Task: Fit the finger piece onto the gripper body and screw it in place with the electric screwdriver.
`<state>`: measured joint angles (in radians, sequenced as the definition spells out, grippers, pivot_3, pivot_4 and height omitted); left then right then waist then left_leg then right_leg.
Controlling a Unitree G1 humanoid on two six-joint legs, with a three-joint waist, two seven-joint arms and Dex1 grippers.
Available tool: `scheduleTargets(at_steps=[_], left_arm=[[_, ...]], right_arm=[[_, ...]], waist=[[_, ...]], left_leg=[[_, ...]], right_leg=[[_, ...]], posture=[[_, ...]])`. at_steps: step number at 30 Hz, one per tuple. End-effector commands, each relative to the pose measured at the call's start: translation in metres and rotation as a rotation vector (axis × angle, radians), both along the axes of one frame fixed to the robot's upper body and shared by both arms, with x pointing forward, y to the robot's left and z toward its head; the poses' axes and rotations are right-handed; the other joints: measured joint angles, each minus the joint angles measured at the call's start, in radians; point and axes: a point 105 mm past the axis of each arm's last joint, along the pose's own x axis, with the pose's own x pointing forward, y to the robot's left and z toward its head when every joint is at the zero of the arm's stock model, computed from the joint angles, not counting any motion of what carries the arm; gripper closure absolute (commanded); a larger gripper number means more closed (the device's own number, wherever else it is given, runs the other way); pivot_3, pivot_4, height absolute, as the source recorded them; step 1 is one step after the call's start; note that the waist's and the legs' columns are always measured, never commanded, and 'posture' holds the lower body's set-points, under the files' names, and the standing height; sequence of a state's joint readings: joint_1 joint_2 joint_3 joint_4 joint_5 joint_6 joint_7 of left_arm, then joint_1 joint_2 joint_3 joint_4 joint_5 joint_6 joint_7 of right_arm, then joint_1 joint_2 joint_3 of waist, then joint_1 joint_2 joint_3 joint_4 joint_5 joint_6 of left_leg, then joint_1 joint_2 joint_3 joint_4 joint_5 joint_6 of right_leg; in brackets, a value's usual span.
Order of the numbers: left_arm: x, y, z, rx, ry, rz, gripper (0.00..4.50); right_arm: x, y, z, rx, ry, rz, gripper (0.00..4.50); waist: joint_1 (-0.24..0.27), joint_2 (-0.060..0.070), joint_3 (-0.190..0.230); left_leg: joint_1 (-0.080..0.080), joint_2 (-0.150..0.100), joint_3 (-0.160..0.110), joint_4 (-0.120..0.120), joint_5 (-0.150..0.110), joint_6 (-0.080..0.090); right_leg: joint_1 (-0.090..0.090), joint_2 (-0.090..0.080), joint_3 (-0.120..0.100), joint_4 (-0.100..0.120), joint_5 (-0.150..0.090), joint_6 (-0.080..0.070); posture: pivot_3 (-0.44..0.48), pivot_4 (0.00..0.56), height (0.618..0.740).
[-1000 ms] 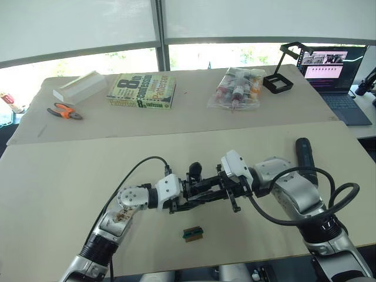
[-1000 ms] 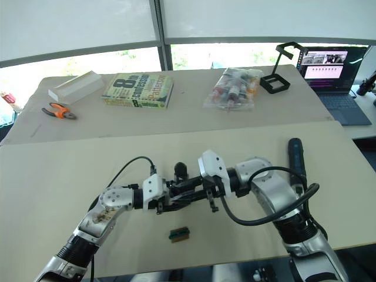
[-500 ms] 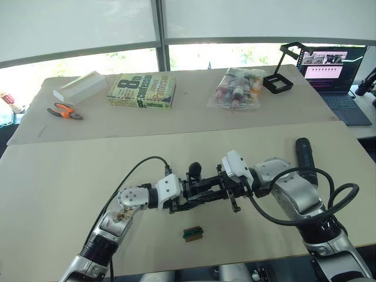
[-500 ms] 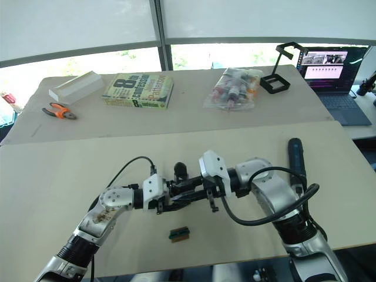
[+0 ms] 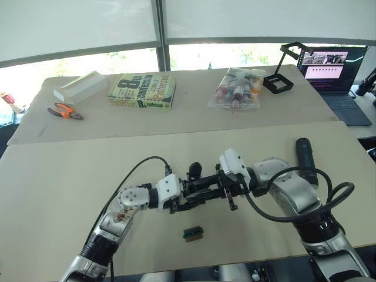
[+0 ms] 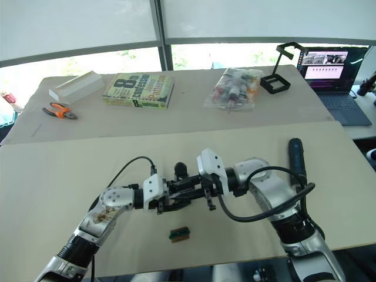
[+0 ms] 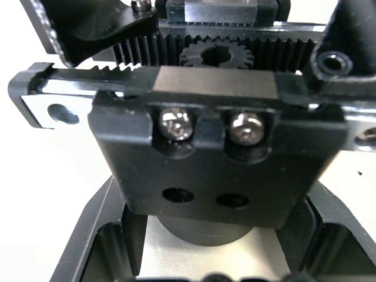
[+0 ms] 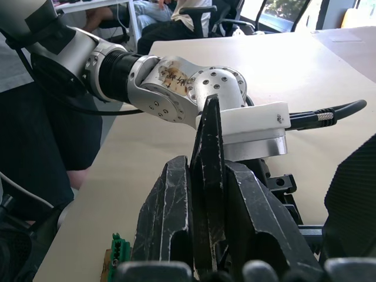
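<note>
- Two grippers meet at the middle of the frame, low over the near worktop (image 5: 70, 170), with the gripper body (image 5: 197, 189) between them.
- Left gripper (image 5: 187, 196): its jaws look closed around the gripper body from the left. The left wrist view shows that body close up, with a toothed rack, a small gear, two silver screws and two empty holes below them. Holding it this way probably keeps the mounting face turned toward the other arm.
- Right gripper (image 8: 207, 194): its jaws are shut tight on the finger piece (image 8: 208, 147), a thin black wedge standing up between the pads with its tip pointing past them. In the head views it sits just at the right side of the gripper body, apparently lining up to seat; whether the two parts already touch I cannot tell.
- Electric screwdriver (image 5: 305, 154): it lies on the worktop at right of centre, behind the right forearm, untouched. Screwing looks not yet begun.
- A small green-and-brown block (image 5: 192, 233) lies loose, nearer the lower edge.
- Surface: pale beige, matte, mostly bare.
- Far worktop: a book (image 5: 141, 91), orange-handled pliers (image 5: 64, 111), a white box (image 5: 79, 86), a bag of small bottles (image 5: 237, 87), a black stand (image 5: 285, 69).
- Room: a laptop (image 5: 335, 73) at upper right, bright windows with lowered blinds along the top.
</note>
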<state>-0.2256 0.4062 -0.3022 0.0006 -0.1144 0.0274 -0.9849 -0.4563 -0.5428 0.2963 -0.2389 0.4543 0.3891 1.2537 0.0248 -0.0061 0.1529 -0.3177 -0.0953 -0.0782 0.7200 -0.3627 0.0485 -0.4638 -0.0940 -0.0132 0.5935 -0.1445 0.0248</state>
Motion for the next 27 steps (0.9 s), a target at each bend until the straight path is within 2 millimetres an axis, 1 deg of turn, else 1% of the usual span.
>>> scheduleTargets(at_steps=[1,9,16,20,23,27], left_arm=[[0.002,-0.006,0.009,-0.014,-0.046,-0.008,2.15],[0.003,-0.005,0.009,-0.007,-0.051,-0.007,2.15],[0.004,-0.003,0.010,-0.005,-0.052,-0.003,2.15],[0.005,-0.003,0.010,-0.005,-0.053,-0.002,2.15],[0.005,-0.003,0.011,-0.007,-0.056,-0.003,2.15],[0.005,-0.004,0.011,-0.008,-0.058,-0.003,2.15]], right_arm=[[0.001,-0.006,-0.013,-0.071,0.010,-0.034,4.15],[0.000,-0.008,-0.022,-0.087,0.025,-0.065,4.15],[0.002,-0.013,-0.025,-0.080,0.038,-0.105,4.15],[0.001,-0.016,-0.027,-0.097,0.060,-0.077,4.15],[0.000,-0.016,-0.031,-0.122,0.116,-0.021,4.15],[0.000,-0.014,-0.035,-0.126,0.120,-0.006,4.15]], waist=[[0.000,0.000,0.000],[0.003,0.000,0.000],[0.003,0.000,0.000],[0.003,0.000,0.000],[0.003,0.000,0.000],[0.004,0.000,0.000]], left_leg=[[0.000,0.000,0.000,0.000,0.000,0.000],[0.001,0.000,0.000,0.000,0.000,0.000],[0.004,0.000,0.000,0.000,0.000,0.000],[0.004,0.000,0.000,-0.001,0.000,0.001],[0.004,0.000,0.000,-0.001,0.000,0.001],[0.004,0.000,-0.001,-0.001,0.000,0.001]], right_leg=[[0.000,0.000,0.000,0.000,0.000,0.000],[0.003,0.000,0.000,-0.001,0.000,0.000],[0.004,0.000,0.000,-0.001,0.000,0.000],[0.004,0.000,0.000,-0.001,0.000,0.000],[0.005,0.000,0.000,-0.001,0.000,0.000],[0.005,0.000,0.000,-0.001,0.000,0.000]], posture=[[0.000,0.150,0.740],[0.000,0.150,0.740],[0.000,0.150,0.740],[0.000,0.150,0.740],[0.000,0.150,0.740],[0.000,0.150,0.740]])
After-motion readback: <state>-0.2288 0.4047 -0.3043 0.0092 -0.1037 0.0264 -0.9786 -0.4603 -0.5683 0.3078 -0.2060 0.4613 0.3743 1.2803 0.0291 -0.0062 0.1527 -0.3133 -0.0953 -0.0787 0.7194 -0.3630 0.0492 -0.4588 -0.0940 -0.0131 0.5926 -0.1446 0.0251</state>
